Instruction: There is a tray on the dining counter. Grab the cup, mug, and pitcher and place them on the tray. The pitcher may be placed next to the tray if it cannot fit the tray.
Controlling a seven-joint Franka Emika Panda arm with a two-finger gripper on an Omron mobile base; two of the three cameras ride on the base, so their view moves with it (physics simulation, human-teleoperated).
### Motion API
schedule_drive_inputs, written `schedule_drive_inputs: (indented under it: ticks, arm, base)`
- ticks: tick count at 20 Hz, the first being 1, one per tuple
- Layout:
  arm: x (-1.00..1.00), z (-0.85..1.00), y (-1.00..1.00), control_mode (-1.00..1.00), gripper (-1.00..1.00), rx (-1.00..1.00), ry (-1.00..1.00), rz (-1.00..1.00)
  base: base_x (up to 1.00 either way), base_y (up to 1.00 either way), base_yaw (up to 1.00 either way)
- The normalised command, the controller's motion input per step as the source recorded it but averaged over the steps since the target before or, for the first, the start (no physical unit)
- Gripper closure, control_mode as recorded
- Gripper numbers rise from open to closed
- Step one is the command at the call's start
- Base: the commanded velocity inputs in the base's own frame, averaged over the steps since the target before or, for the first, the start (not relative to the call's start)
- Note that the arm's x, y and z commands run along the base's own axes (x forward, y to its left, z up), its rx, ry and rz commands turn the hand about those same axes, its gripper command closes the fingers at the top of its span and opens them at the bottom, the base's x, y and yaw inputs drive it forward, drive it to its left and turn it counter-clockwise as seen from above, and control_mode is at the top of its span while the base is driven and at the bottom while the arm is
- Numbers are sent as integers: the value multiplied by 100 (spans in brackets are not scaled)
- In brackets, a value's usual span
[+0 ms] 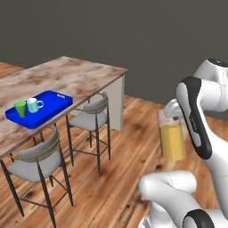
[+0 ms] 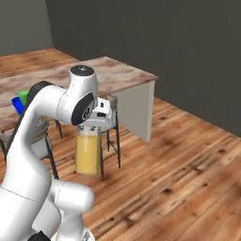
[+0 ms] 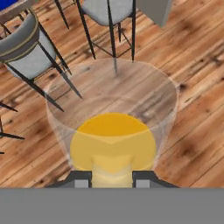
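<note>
- Left base view: green cup (image 1: 20, 108) and teal mug (image 1: 33, 105) sitting side by side on the blue tray (image 1: 53, 102), around 9 o'clock on the marbled dining counter (image 1: 75, 75). Pitcher (image 1: 172, 136) up in the air at 3 o'clock over the wood floor (image 1: 129, 147), orange-yellow liquid filling the lower part.
- Right base view: pitcher (image 2: 88, 150) hanging under the gripper (image 2: 96, 123), stools (image 2: 110, 117) behind. No labels readable.
- Hand view: gripper (image 3: 112, 178) clamped on the pitcher (image 3: 113, 131) handle, plank floor below.
</note>
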Motion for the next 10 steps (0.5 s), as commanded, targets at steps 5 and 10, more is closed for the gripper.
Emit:
schedule_drive_inputs:
  ticks: [5,10]
  arm:
    - [0,0,0,100,100,0,0,0]
    - [0,0,0,100,100,0,0,0]
  base:
    - [78,-18,53]
    - [40,-34,45]
